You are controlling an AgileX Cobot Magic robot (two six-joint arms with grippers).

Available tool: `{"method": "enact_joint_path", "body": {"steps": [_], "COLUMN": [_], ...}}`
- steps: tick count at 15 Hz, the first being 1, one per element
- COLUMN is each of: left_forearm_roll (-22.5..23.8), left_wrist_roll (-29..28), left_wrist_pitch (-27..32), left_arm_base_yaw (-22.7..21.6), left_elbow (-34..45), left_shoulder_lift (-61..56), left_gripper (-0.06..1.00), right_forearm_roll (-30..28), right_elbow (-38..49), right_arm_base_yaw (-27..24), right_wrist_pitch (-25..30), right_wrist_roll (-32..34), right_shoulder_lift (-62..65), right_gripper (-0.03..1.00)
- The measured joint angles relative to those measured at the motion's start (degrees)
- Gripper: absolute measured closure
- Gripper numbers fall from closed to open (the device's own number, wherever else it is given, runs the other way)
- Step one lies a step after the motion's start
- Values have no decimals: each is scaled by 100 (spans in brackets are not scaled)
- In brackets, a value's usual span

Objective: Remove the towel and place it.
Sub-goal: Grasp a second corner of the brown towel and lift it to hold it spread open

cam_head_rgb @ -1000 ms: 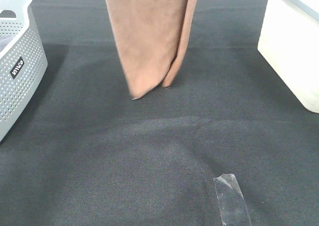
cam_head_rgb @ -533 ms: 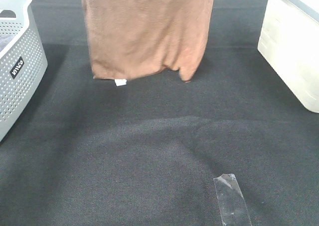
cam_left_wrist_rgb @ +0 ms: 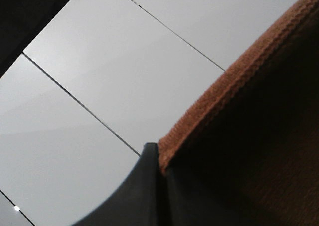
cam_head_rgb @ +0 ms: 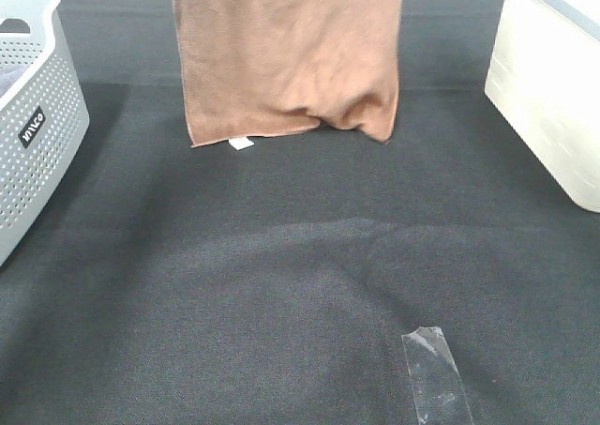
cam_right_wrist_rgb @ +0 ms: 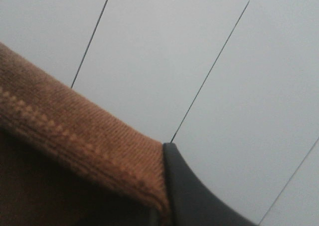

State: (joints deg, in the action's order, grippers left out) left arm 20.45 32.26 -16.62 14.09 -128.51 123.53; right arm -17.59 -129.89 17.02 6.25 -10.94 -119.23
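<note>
The brown plush towel [cam_head_rgb: 286, 54] hangs spread out at the top middle of the exterior high view, its lower edge just above the dark table, with a small white tag [cam_head_rgb: 241, 144] at its lower left corner. Both grippers are above the frame there. In the left wrist view a dark finger [cam_left_wrist_rgb: 139, 191] presses against the towel's stitched edge [cam_left_wrist_rgb: 234, 81]. In the right wrist view a dark finger [cam_right_wrist_rgb: 192, 191] pins the towel's stitched hem [cam_right_wrist_rgb: 75, 131]. Both wrist cameras look up at white ceiling panels.
A grey perforated basket [cam_head_rgb: 33, 115] stands at the left edge. A cream-white bin [cam_head_rgb: 548, 87] stands at the right edge. A strip of clear tape [cam_head_rgb: 434, 373] lies on the dark table cloth [cam_head_rgb: 281, 284] near the front.
The towel went from hanging narrow and folded to spread wide. Its lower edge has risen slightly and shifted a little to the right.
</note>
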Motion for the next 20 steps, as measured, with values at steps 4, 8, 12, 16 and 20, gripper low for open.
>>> {"method": "enact_joint_path", "body": {"steps": [4,8,12,16,20], "left_forearm_roll": [0,69,155,97,-859], "left_wrist_roll": [0,0,0,-252,-458], "left_wrist_pitch": [29,178,493,1438,4790], "left_arm_base_yaw": [-6,0,0,63,275], "left_elbow": [-1627,-2229,-2229,-2229,-2229], "left_shoulder_lift": [859,1020,1043,1049,1031], "left_gripper": [94,94,94,94,94], "right_forearm_roll": [275,521,659,917,1684], "right_elbow": [-378,-602,-602,-602,-602], "right_arm_base_yaw": [-74,-97,-97,-97,-109], "right_wrist_pitch": [-435,-476,-350,435,2928], "right_wrist_roll": [6,6,6,6,6], "right_shoulder_lift": [-286,-292,-355,-361,-218], "right_gripper": [97,97,97,97,97]}}
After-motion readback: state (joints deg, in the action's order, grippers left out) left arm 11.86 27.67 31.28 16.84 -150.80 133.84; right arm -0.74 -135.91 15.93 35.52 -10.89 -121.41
